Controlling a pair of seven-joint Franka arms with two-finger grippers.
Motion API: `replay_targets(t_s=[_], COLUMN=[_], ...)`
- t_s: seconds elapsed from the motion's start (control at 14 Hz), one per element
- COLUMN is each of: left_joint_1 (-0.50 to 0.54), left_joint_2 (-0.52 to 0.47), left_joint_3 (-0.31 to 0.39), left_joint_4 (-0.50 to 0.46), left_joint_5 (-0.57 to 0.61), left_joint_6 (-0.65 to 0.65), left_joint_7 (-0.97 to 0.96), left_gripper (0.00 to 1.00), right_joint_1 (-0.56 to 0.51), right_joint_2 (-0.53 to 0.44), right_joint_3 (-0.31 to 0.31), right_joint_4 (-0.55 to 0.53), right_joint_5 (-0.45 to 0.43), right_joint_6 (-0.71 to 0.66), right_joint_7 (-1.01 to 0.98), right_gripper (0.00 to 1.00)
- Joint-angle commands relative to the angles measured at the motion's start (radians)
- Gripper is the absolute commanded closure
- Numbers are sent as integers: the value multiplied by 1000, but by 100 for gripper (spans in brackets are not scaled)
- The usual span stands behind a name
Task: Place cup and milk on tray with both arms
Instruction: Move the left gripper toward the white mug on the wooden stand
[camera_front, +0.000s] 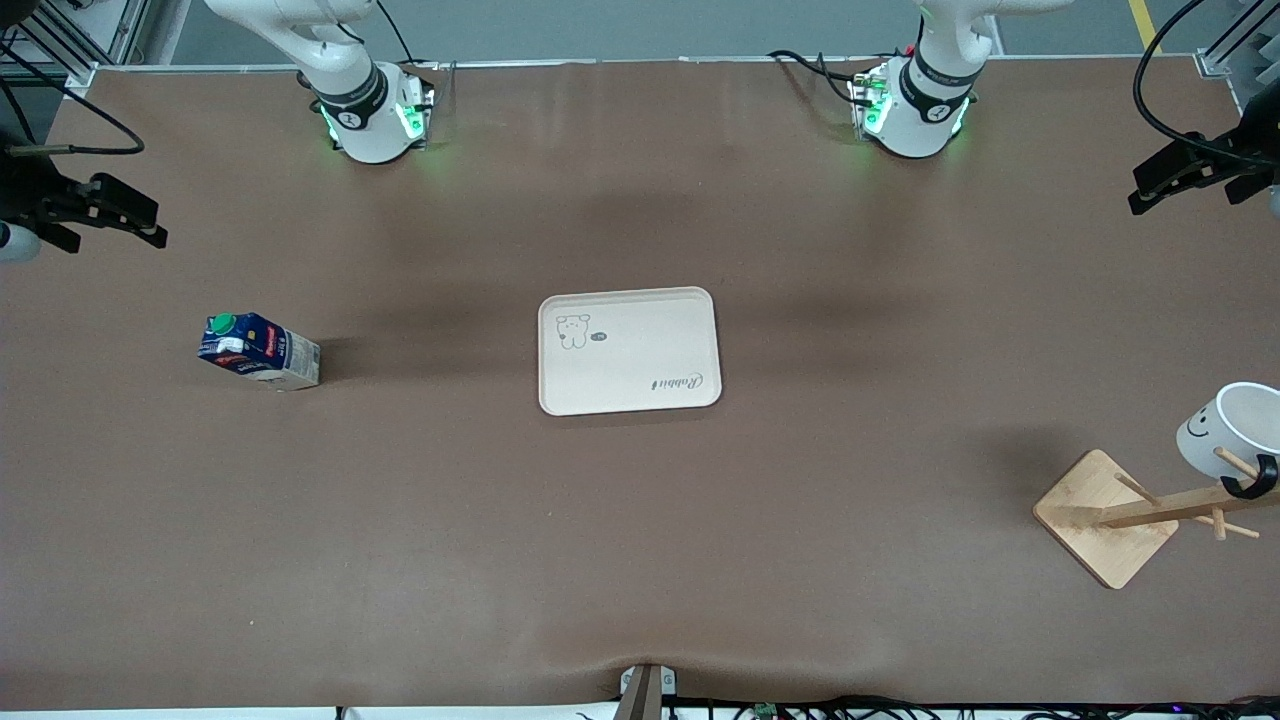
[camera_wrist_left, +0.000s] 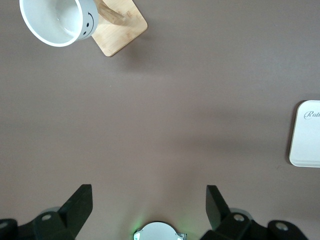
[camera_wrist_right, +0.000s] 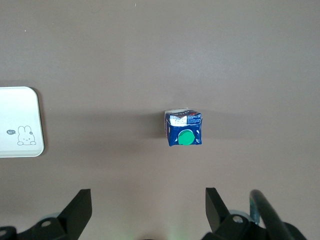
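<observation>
1 tray (camera_front: 630, 350), 1 milk (camera_front: 259, 351), 1 cup (camera_front: 1228, 428), 2 open grippers (camera_front: 110, 215) (camera_front: 1180, 175)

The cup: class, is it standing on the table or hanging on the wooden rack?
Hanging. The cup sits tilted on a peg of the wooden rack, its black handle hooked over the peg, clear of the table.

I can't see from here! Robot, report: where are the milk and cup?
Left gripper and right gripper open, empty. Milk upright on table; cup hanging on wooden rack. Tray bare, nothing blocking.
</observation>
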Motion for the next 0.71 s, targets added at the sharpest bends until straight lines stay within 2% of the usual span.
replay_targets(t_s=[0.0, 0.21, 0.36, 0.64], left_joint_1=[2, 4, 8, 89], left_joint_2=[-4, 5, 22, 28], left_joint_3=[-2, -2, 3, 14], left_joint_4=[14, 14, 52, 50], left_joint_5=[15, 9, 18, 15], left_joint_6=[-18, -16, -15, 42], left_joint_7=[10, 10, 13, 13], left_gripper=[0, 0, 0, 0], right_joint_1=[-9, -10, -9, -10], right_joint_2=[-9, -7, -7, -4], right_joint_3=[4, 4, 4, 4], right_joint_4=[-1, -1, -1, -3], right_joint_5=[2, 8, 8, 8], right_joint_6=[-8, -6, -6, -6], right_joint_7=[5, 5, 5, 5], right_gripper=[0, 0, 0, 0])
